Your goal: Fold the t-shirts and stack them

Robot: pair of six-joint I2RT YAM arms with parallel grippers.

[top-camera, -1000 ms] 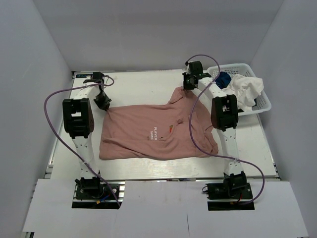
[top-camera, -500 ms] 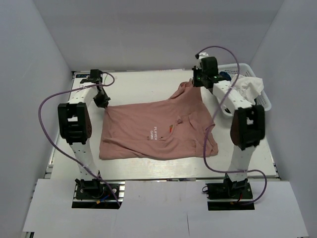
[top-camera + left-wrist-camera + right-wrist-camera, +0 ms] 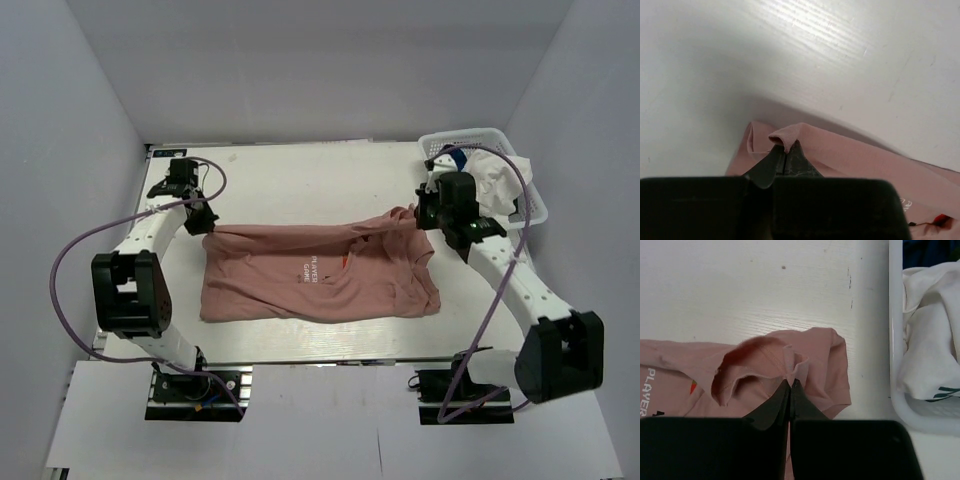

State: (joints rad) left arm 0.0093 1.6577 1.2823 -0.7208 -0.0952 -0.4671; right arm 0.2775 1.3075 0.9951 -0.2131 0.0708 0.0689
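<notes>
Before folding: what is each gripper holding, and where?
The pink t-shirt, along its far edge: left gripper at the left corner, right gripper at the right.

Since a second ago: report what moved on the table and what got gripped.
The right tool, shut on the far right edge of the large dusty-pink cloth t-shirt, swung right and toward the near side, pulling that edge taut and straight across to the left tool. The left tool closed on the far left corner, barely shifting. The shirt's near hem and the white plastic mesh basket stayed put.
</notes>
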